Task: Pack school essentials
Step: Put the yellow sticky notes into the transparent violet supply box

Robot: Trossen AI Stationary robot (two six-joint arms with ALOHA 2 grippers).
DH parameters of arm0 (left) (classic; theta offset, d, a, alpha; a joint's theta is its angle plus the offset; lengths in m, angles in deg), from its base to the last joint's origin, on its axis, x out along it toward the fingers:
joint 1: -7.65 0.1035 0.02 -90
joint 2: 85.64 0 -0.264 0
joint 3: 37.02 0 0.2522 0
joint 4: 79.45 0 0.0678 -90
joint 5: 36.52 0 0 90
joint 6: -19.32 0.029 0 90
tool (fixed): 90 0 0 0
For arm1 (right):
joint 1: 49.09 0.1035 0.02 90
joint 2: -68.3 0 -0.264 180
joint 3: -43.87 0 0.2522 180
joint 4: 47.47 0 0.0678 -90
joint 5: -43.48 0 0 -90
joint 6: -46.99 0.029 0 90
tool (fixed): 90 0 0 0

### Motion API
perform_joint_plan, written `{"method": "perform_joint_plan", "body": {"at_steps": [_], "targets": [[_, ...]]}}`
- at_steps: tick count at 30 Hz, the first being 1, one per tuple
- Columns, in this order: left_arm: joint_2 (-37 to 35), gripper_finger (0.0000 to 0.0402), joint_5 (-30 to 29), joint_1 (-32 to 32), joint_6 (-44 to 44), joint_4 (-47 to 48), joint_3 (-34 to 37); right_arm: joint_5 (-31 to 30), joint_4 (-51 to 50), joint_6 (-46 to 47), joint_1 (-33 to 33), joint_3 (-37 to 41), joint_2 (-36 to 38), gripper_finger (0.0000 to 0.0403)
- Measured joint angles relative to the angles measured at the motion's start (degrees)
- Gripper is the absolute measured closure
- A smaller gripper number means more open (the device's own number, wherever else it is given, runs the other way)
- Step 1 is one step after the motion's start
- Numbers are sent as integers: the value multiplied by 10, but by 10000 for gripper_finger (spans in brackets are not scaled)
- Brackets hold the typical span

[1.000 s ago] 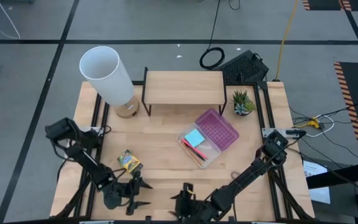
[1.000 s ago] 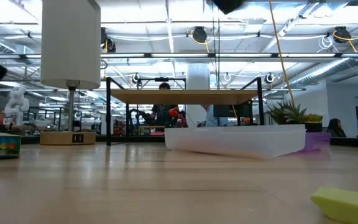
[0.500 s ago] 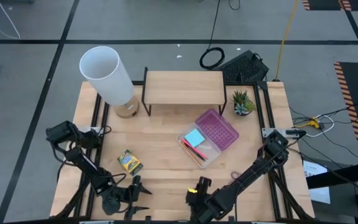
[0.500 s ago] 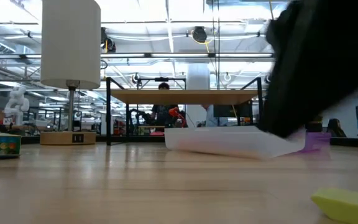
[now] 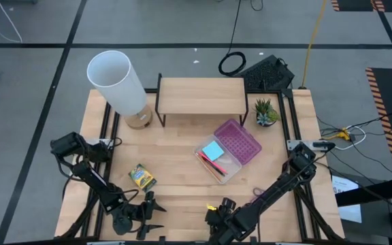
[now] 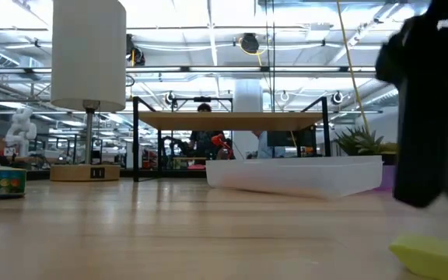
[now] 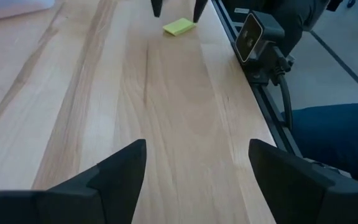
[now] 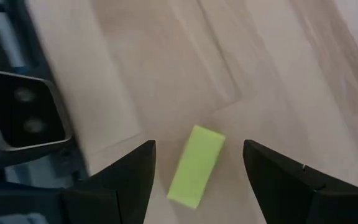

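A small yellow-green block (image 8: pixel 196 165) lies flat on the wooden table near its front edge (image 5: pixel 211 208). My right gripper (image 8: pixel 199 149) hovers over it, open, one finger on either side and neither touching. To its left, low at the front edge, is my left gripper (image 5: pixel 154 214), open and empty. The left wrist view sees the block (image 7: pixel 179 26) farther along the table. A clear box (image 5: pixel 218 162) in the middle holds a blue sticky-note pad (image 5: pixel 213 150) and pencils (image 5: pixel 211 165); its pink lid (image 5: pixel 238 141) lies beside it. A crayon box (image 5: pixel 141 177) lies flat at the left.
A white lamp (image 5: pixel 118 82) stands at the far left and a low wooden shelf (image 5: pixel 201 95) at the back middle. A small potted plant (image 5: pixel 265 112) is at the back right. A small purple loop (image 5: pixel 258 193) lies right of the block. Bare wood separates box and grippers.
My right gripper has swung toward the table's right edge along the front and come down over the yellow-green block, which has stayed where it was. My left gripper has drawn slightly toward the near edge.
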Motion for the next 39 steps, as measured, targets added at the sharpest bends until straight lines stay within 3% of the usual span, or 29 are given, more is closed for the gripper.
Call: {"method": "perform_joint_plan", "body": {"at_steps": [8, 13, 19, 23, 30, 39], "targets": [[-28, 117, 0, 2, -43, 60, 0, -55, 6, 14, -11, 21, 0, 167], [-118, 117, 2, 9, -115, 236, 0, -56, 6, -14, -31, 24, 0, 167], [-222, 117, 87, 28, -84, 440, 0, -56, 28, -49, -58, 24, 0, 167], [-269, 117, 98, 44, -162, 520, 0, -62, 59, -67, -65, 24, 0, 167], [-272, 117, 22, 69, -224, 527, 0, -114, 83, -77, -61, 24, 0, 167], [-247, 117, 5, 91, -149, 470, 0, 28, 38, 28, -49, 24, 0, 167]]}}
